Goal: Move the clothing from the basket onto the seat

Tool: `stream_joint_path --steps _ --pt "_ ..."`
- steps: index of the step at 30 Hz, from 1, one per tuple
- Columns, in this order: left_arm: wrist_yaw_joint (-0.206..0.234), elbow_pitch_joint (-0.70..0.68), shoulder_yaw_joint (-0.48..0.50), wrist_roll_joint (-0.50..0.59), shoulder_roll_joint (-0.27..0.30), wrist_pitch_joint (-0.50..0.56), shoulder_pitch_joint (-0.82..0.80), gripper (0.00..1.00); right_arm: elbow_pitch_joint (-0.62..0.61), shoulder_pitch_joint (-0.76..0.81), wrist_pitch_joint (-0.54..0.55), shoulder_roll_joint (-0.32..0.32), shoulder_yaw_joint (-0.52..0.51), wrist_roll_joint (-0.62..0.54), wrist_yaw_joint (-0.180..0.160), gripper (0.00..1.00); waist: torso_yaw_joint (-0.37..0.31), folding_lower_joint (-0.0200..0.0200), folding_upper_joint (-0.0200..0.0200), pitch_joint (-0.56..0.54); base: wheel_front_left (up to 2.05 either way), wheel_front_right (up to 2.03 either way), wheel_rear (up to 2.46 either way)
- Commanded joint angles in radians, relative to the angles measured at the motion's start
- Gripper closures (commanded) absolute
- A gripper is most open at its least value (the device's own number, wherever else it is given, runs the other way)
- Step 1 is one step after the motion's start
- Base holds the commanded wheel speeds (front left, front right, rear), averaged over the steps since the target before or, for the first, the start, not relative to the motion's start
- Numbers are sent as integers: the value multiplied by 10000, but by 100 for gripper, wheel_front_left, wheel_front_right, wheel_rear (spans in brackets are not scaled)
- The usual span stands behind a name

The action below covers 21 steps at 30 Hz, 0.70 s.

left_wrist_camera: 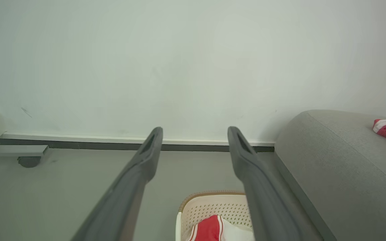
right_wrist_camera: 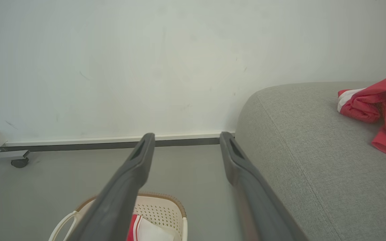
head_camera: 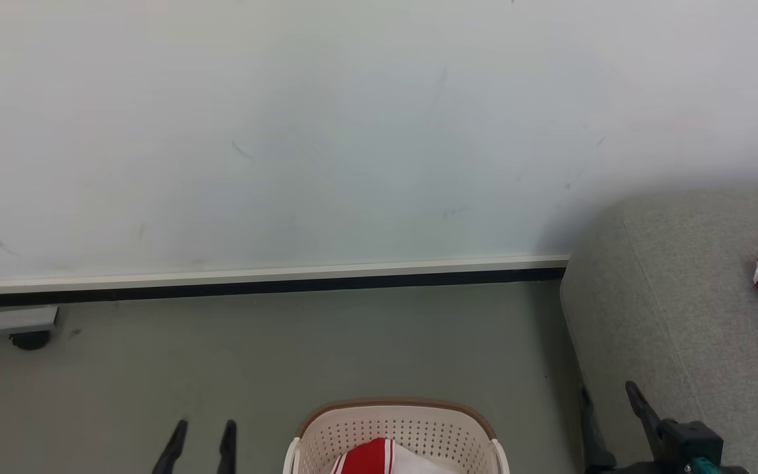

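The basket (head_camera: 412,428) is smooth cream plastic, perforated, with a brown woven-look rim; the clothing (head_camera: 369,459) in it is thin red and white cloth. The seat (head_camera: 668,296) is matt grey fabric, coarse-woven, with stitched seams. My left gripper (left_wrist_camera: 195,131) has matt dark fingers; the floor (head_camera: 287,355) is smooth and matt.

Long dark-grey tapered fingers (left_wrist_camera: 129,187) fitted to left gripper (left_wrist_camera: 195,130) and right gripper (right_wrist_camera: 187,134), slots (left_wrist_camera: 147,144) recessed near tips, black wrist housing (head_camera: 685,438) accented with teal

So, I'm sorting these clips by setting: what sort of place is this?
Likely a living-room corner, perhaps a staged one: a grey fabric sofa beside a plain white wall, and a laundry basket holding red clothing on the bare grey floor.
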Motion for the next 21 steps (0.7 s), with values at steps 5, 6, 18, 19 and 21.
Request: stream_joint_path --steps 5,6,18,19,21 --pt "-115 315 -514 29 -10 -42 -385 0 -108 -247 32 -172 109 70 -3 0 -130 -1 -1 236 0 0 0" --pt "-136 402 -641 27 -14 -43 -452 0 -150 -303 44 -217 117 81 -3 0 -192 -1 -1 298 0 0 0" --pt "-105 2580 -1887 -29 -14 -37 -2155 0 -1111 -652 417 -237 443 -120 -3 0 -1726 -1 -1 2014 0 0 0" --pt "-125 2857 -1951 -71 -12 -18 -2355 0 -1252 -709 414 -213 441 -145 -3 0 -1893 -1 -1 2216 0 0 0" --pt "-218 3368 -2041 -215 -10 -12 -2846 0 -1459 -816 399 -142 473 -176 -3 0 -2245 -1 -1 2666 0 0 0"
